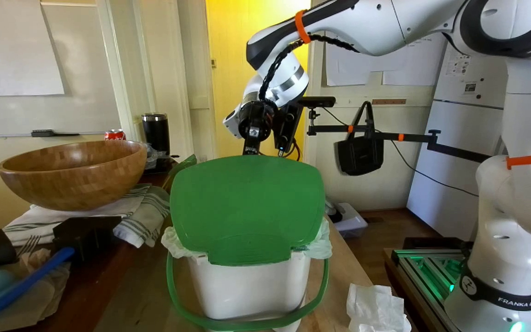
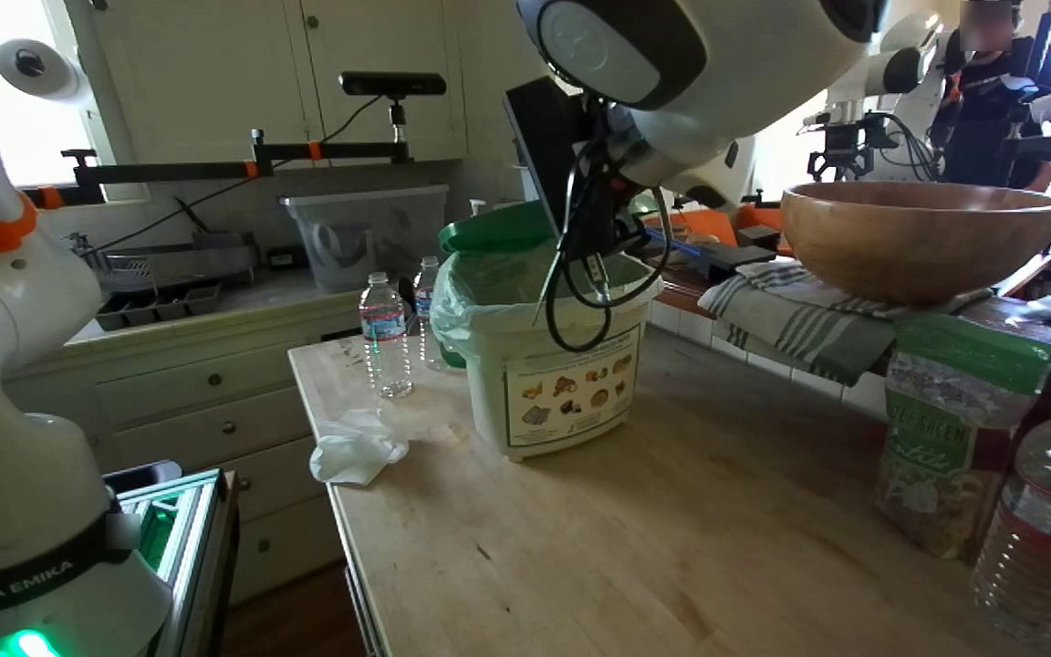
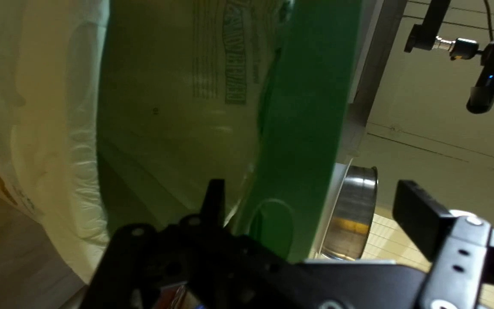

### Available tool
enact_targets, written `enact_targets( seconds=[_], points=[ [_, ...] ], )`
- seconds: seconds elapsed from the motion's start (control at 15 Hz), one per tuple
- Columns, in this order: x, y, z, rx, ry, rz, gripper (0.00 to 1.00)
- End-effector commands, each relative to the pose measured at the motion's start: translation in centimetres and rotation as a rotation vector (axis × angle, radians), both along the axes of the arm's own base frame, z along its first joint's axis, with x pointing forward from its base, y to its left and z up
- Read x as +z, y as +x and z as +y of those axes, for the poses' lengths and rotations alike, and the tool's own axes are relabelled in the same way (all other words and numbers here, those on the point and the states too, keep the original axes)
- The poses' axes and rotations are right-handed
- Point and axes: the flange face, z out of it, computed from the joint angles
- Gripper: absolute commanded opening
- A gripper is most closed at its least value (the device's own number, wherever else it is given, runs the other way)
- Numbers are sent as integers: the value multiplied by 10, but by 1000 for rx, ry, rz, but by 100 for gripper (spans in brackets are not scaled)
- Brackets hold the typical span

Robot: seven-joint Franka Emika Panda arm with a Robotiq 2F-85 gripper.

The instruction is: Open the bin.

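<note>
One bin, one green lid and one green handle, and just the one claw with two fingers. Water bottles, I get three. After that it's pretty much singles: one wooden bowl, one black tumbler, one red can, one black handbag, one green-topped pouch, one clear tub, one crumpled white scrap and one fork that I can make out. Striped towels, at least one, honestly can't tell if it's two.

Cropped pincer, blurred face, cut-off bottle
</note>
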Motion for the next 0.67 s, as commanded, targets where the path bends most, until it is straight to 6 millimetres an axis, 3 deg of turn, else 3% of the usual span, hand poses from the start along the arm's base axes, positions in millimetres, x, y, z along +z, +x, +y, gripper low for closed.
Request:
enact_targets(
  seconds=[0.0,0.6],
  points=[
    [13,-10,16,4,-20,13,100],
    [47,-19,36,25,-37,-47,100]
  ],
)
